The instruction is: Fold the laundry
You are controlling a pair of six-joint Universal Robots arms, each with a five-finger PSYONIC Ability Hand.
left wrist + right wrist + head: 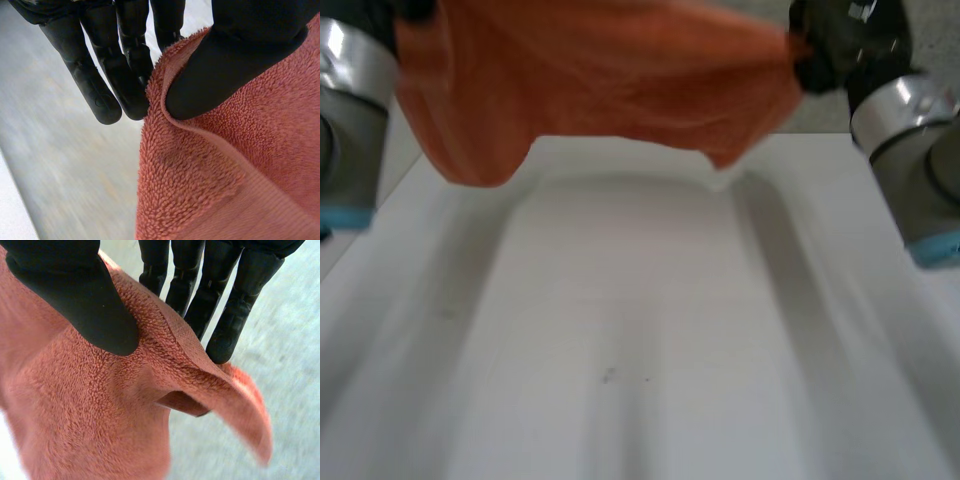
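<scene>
An orange terry towel (600, 75) hangs in the air above the far end of the white table (640, 330), stretched between my two hands. My left hand (235, 60) pinches the towel (225, 170) at one top edge between thumb and fingers (100, 95). My right hand (75, 305) pinches the towel (85, 410) at the opposite top edge, thumb on the front and fingers (225, 335) behind, with a loose corner (245, 410) flopping past them. In the head view the right hand (825, 50) sits at the towel's right end; the towel's lower edge sags lowest at the left (470, 165).
The grey left arm (350, 130) and right arm (915, 150) flank the table's far corners. The tabletop stretches bare toward the near edge below the hanging towel.
</scene>
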